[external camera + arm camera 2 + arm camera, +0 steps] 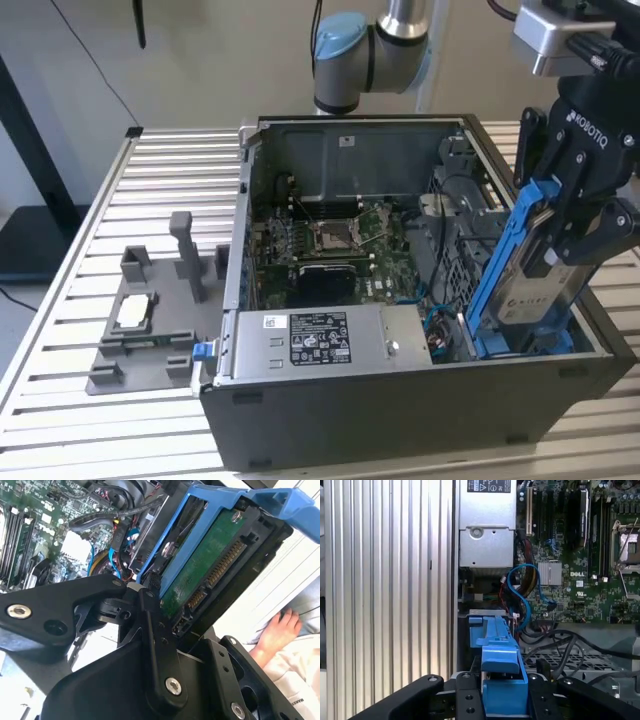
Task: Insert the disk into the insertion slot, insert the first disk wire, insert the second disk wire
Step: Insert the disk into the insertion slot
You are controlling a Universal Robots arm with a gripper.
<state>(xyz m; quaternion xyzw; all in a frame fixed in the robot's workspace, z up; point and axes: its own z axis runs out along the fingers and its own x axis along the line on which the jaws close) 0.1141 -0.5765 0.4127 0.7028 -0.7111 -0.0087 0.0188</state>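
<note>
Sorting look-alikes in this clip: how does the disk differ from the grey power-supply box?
The disk sits in a blue carrier, is clamped by the gripper and is tilted steeply. The power-supply box is bare grey metal and lies flat in the case. Both carry a white label.

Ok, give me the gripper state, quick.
Gripper: shut on the flat silver-grey disk in its bright blue plastic carrier frame, held at a tilt.
</note>
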